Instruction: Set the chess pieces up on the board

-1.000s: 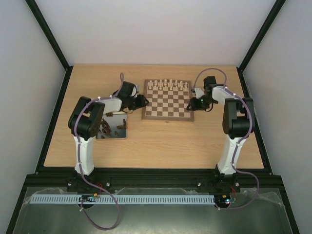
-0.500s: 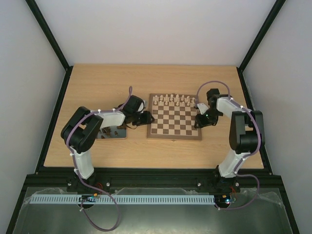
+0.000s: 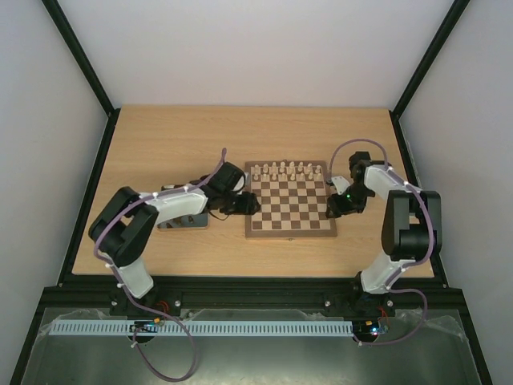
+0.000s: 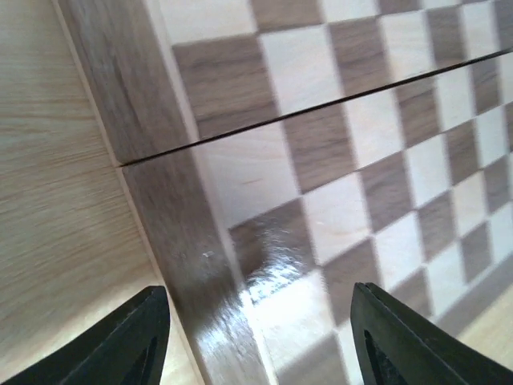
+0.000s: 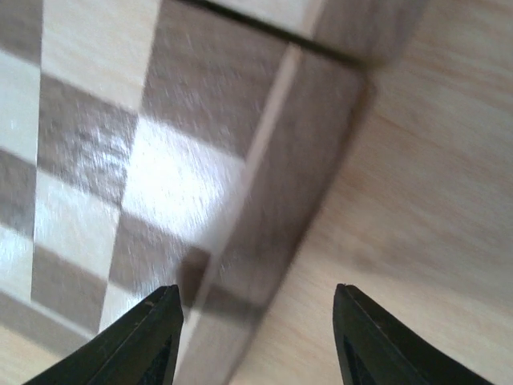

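The left fingers [image 4: 140, 341] are spread wide and hold nothing, straddling the left border of the board [image 3: 290, 215]. The right fingers [image 5: 156, 341] gape just as wide over its right border. The board lies mid-tabletop [image 3: 160, 144] with light pieces [image 3: 284, 169] along its far rows. No dark chess pieces stand on it, and the tray [image 3: 188, 222] is mostly hidden under the left arm. If one arm drags harder than the other, the board could skew, and a jerk could topple the light pieces. Since a second ago, the board has slid nearer the arm bases and slightly right, both arms following.
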You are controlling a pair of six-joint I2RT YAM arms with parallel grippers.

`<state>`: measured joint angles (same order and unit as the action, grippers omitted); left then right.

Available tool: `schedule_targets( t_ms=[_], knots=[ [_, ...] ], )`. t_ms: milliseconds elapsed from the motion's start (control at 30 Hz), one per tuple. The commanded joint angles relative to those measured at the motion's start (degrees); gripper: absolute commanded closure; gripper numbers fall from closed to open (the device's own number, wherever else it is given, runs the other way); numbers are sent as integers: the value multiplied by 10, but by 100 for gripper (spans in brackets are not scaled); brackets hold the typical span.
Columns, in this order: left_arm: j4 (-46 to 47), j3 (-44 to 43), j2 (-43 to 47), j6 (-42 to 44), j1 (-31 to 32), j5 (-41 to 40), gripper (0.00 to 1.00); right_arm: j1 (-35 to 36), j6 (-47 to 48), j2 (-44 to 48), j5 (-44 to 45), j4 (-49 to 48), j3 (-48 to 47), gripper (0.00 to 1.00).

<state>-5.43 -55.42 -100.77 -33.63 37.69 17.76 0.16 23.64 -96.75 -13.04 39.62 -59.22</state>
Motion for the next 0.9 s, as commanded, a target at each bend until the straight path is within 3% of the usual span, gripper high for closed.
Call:
schedule_targets(
  t_ms=[0,133,233,333,433,533,867],
  knots=[
    [-113,-44,84,35,-6,-71,35,-23,2,60,5,74,-7,43],
    [-180,-29,151,18,-61,-139,31,-24,-27,123,-24,60,-7,42],
    [-196,9,195,-10,-138,-175,28,-22,-57,161,-97,31,0,44],
    [-186,56,221,-33,-242,-167,24,-18,-87,194,-186,-25,25,46],
    [-182,68,215,-46,-306,-134,17,-11,-137,224,-246,-113,63,51],
    [-182,65,199,-43,-334,-155,10,1,-142,229,-282,-130,80,52],
    [-145,41,85,-9,-367,-181,10,11,-119,231,-285,-129,108,49]
  ],
)
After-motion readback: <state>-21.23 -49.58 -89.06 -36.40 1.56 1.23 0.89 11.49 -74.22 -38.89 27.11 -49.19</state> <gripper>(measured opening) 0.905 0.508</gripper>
